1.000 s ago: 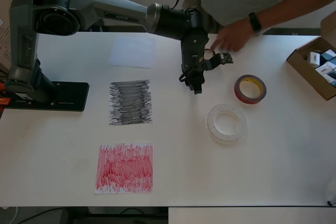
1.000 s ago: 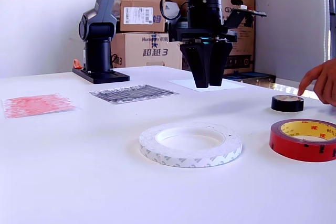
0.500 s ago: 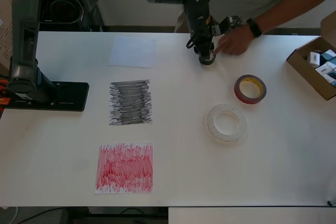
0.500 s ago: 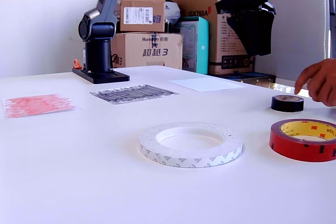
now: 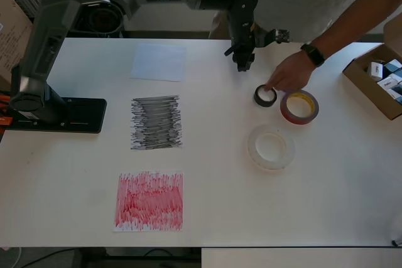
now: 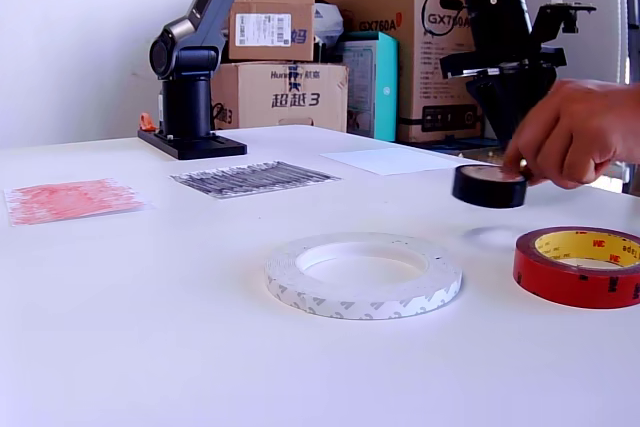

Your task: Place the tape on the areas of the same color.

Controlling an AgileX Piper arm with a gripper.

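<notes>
We see nothing yet placed: all three sheets lie bare on the left half of the overhead view, the white sheet (image 5: 159, 62) at upper left, the black sheet (image 5: 156, 122) in the middle and the red sheet (image 5: 149, 201) at lower left. The three rolls sit together right of centre on the tabletop (image 5: 326, 205). The black roll (image 5: 265, 96) is in a person's hand (image 5: 290, 75), which in the exterior view holds it lifted just off the surface, so it is not ours to grasp at this moment. The red roll (image 5: 299, 106) lies just beside it toward the right edge, and the white roll (image 5: 271, 147) lies flat below them, nearer the frame's centre. Our gripper (image 5: 242, 62) hangs near the top centre of the overhead view, above the tabletop and apart from every roll; it carries nothing, and we cannot tell from either view how far its jaws stand apart. We judge the task at its very start, with three picks and three placements left. A carton (image 5: 375, 80) of small boxes sits at the right edge.
</notes>
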